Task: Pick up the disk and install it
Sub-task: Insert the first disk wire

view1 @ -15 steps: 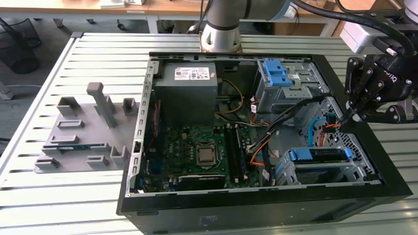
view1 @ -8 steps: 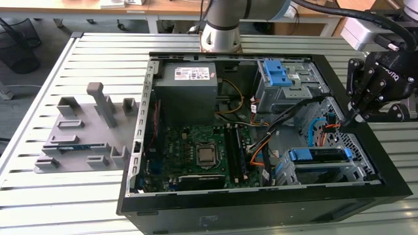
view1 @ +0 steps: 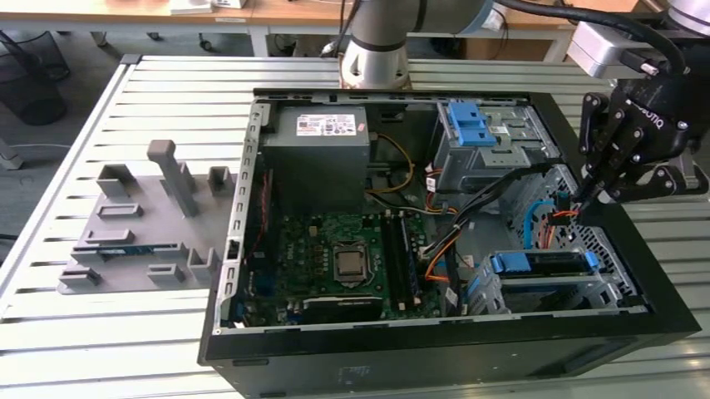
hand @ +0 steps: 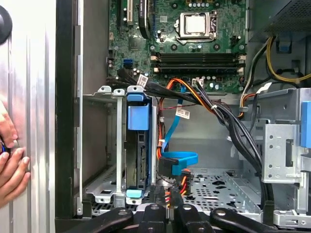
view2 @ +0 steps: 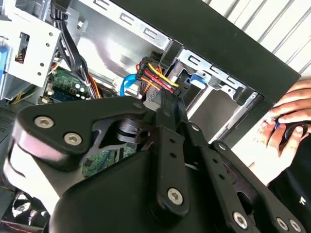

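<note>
The disk sits edge-up in the lower drive bay of the open computer case, its blue carrier frame showing. In the first wrist view the disk stands in the metal bay with blue tabs at both ends. My gripper hangs over the case's wall on the exterior view's right, just beyond the bay. In both wrist views its fingers are closed together on a black cable connector with red, yellow and orange wires. The gripper and that connector lie beside the disk's end.
A grey power-supply box and a green motherboard fill the case. A blue latch tops the upper bay. A grey fixture stands on the slatted table. A person's hand rests outside the case wall.
</note>
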Tool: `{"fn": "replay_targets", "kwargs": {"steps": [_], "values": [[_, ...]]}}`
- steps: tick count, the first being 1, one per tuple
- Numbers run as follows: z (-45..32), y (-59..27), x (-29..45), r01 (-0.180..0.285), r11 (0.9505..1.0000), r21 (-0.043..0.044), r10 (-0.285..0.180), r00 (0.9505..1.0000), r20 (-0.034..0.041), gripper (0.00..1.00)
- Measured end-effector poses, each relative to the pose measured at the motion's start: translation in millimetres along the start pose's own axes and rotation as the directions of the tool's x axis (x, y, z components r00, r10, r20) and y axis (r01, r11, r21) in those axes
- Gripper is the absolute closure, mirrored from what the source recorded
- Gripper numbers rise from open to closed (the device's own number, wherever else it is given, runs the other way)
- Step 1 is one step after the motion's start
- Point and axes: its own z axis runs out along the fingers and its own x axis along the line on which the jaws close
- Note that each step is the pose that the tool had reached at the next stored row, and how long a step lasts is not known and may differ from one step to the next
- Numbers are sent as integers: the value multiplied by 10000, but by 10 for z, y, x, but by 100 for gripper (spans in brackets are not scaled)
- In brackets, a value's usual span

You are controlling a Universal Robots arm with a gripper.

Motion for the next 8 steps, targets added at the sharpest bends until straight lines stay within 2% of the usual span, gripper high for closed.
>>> {"fn": "replay_targets", "kwargs": {"steps": [1, 2, 4, 8], "values": [[6, 0, -4, -1, 10000, 0, 1, 10000, -17, 81], [12, 0, -6, -2, 10000, 0, 2, 10000, -58, 75], [26, 0, -10, -1, 10000, 2, 1, 9999, -173, 75], [55, 0, -13, 0, 10000, 6, 0, 9989, -475, 75]]}}
